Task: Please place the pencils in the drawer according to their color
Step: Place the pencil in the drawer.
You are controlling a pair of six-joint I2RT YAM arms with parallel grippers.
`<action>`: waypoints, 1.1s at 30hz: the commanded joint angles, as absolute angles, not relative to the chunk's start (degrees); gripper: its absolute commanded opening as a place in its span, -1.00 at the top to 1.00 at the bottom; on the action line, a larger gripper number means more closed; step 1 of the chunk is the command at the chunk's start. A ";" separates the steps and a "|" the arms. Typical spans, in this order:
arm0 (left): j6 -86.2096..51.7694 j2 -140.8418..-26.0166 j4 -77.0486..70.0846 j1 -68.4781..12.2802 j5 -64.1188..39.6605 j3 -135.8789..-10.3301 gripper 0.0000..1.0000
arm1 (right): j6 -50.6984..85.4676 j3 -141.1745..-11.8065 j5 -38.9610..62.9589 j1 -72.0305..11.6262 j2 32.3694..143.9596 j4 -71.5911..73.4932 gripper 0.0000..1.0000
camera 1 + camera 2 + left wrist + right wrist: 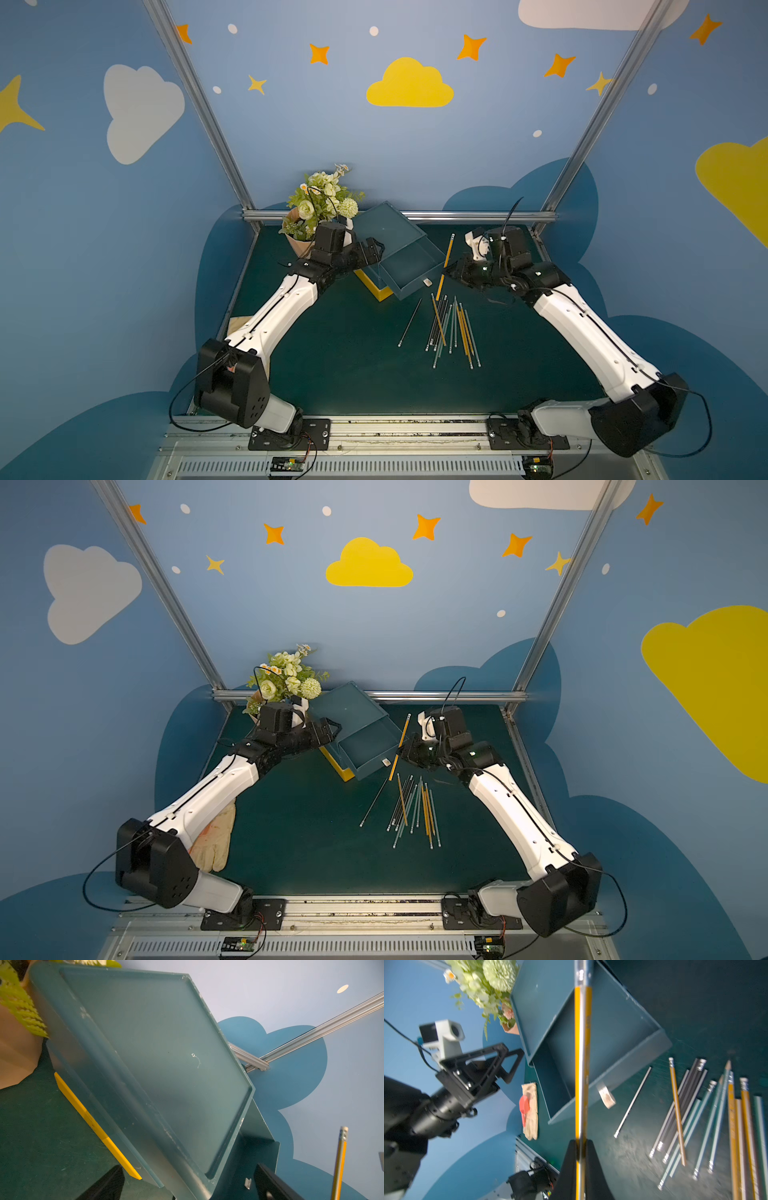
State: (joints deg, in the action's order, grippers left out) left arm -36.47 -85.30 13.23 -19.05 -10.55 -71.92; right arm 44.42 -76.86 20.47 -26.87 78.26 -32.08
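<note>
Dark green mat (pixel 332 374) inside blue walls (pixel 291 124) painted with clouds and stars. Teal drawer unit (pixel 384 226) sits at back centre, turned at an angle, on a yellow tier (pixel 376 291). Its top drawer (pixel 409 266) is pulled out toward the robot, with a white tab handle (pixel 427 282) on the front.

Right gripper (pixel 445 275): closed on one yellow pencil (pixel 446 257). The right wrist view confirms it: both fingers (pixel 570 1163) pinch the shaft. The grip sits below the pencil's middle. Eraser end points to the back wall, tip end toward the robot. In both top views the pencil lines up with the drawer's right wall, near the handle corner. Over the drawer or just beside it: cannot tell.

Left gripper (pixel 375 249): jaws spread, holding nothing. It is at the unit's left side, close to the top panel. The left wrist view shows the unit's corner between the fingers (pixel 108 1182). Contact with the unit: cannot tell.

Other pencils (pixel 451 328) lie on the mat in front of the drawer, toward the right arm. They are yellow, black and grey-green, fanned and overlapping, erasers pointing both ways. One black pencil (pixel 410 322) lies apart on the pile's left, slanted, not touching the rest.

Flower pot (pixel 320 203) stands behind the left gripper. Pale glove (pixel 214 841) lies at the mat's left edge, partly under the left arm.
</note>
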 commanded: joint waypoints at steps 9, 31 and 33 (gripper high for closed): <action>-36.40 -86.71 13.10 -19.30 -10.99 -73.58 -1.00 | 53.88 -83.37 16.15 -28.65 88.53 -16.78 1.00; -36.43 -88.16 11.78 -19.32 -10.92 -73.30 -1.00 | 54.32 -81.57 16.15 -35.65 95.05 -18.23 1.00; -36.55 -88.33 11.67 -19.25 -10.98 -73.30 -1.00 | 54.40 -81.52 16.55 -35.85 95.27 -18.62 1.00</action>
